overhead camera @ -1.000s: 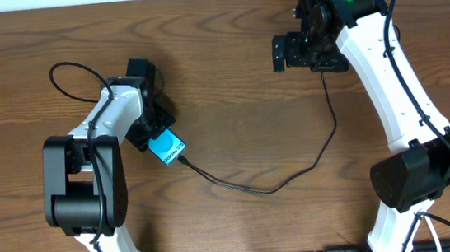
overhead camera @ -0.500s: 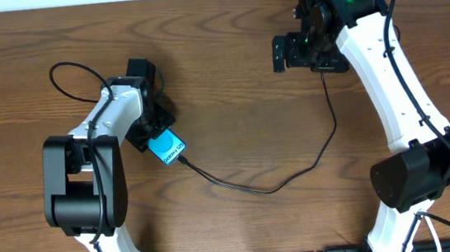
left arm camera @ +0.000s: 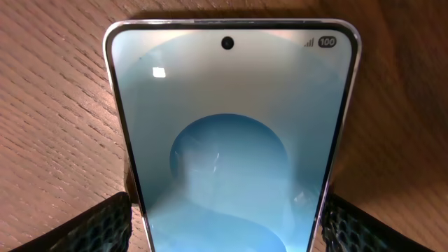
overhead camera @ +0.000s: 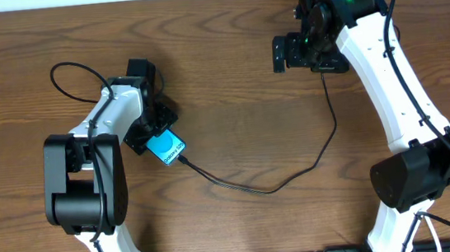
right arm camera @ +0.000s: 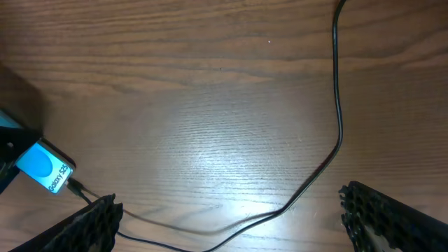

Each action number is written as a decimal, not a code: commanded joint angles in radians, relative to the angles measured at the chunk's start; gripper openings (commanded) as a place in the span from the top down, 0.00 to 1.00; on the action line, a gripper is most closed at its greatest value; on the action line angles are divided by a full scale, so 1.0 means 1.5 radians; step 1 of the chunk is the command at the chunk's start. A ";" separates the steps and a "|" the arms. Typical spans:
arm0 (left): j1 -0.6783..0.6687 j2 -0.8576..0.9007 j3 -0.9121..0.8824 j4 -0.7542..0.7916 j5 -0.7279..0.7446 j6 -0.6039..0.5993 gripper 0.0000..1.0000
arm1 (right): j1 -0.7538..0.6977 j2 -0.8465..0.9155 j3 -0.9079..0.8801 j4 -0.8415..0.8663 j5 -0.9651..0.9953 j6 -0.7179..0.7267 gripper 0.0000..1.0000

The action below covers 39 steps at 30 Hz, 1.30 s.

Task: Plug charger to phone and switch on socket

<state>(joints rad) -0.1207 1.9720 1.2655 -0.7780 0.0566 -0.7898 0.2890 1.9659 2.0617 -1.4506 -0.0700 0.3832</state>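
I find the phone (left arm camera: pixel 224 140) flat on the table (left arm camera: pixel 56 105) between the fingers of the left gripper (left arm camera: pixel 227 213), charger (right arm camera: pixel 339 112) tip at its end; clamped or released, I cannot tell.

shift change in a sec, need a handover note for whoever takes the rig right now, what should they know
Grippers: the left gripper is open, with a finger on either side of the phone. The right gripper is open and empty, hovering over the table near the charger cable.
Things: the phone lies flat, screen lit. The cable curves across the table to it.
Done: the charger's tip looks seated in the phone's end.
Left: switch on the socket. It shows in no view, and the cable's far end runs under the right arm, so find it first.
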 commanded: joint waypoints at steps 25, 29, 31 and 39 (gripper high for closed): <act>0.000 -0.064 0.018 -0.003 -0.011 0.012 0.01 | 0.001 -0.016 0.012 -0.008 0.008 0.003 0.01; 0.000 -0.106 0.021 -0.003 -0.011 0.020 0.00 | 0.001 -0.016 0.012 -0.008 0.008 0.003 0.01; 0.000 -0.132 0.021 -0.003 -0.011 0.023 0.01 | 0.001 -0.016 0.012 -0.008 0.008 0.003 0.01; 0.000 -0.282 0.021 -0.008 -0.011 0.049 0.02 | 0.000 -0.016 0.012 -0.008 0.008 0.001 0.01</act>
<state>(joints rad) -0.1207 1.6360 1.2682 -0.7815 0.0528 -0.7532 0.2890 1.9659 2.0617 -1.4605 -0.0700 0.3828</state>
